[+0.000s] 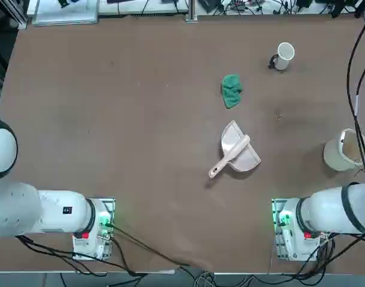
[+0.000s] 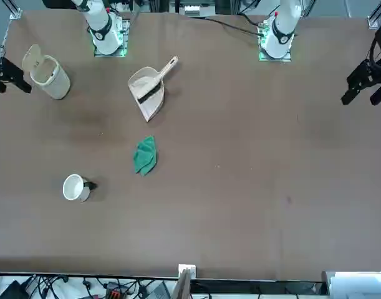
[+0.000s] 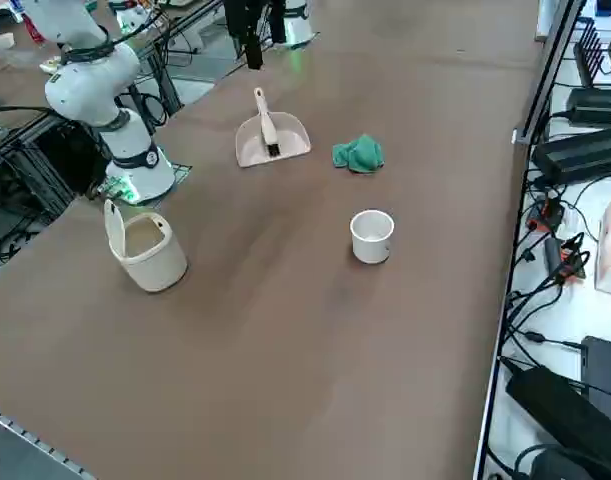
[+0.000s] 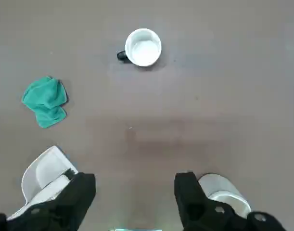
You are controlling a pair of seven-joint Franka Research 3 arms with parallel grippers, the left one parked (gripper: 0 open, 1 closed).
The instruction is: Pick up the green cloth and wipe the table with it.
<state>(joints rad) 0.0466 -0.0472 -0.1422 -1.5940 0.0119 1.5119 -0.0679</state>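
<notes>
Jaws spread wide, the right gripper [image 4: 135, 195] hangs high above the table [image 1: 110, 119], green cloth [image 4: 44, 102] lying beyond the beige dustpan [image 4: 43, 177], well apart.

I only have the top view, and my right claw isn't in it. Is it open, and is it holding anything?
Observer: The right claw is open, with nothing between its fingers.
Operator: Where is it, compared with the cloth?
Observer: In the front view it hangs above the table beside the beige bin, well short of the green cloth, which lies untouched.
Operator: Is the dustpan empty?
Observer: No. The front view shows a dark-bristled brush lying in the dustpan.
</notes>
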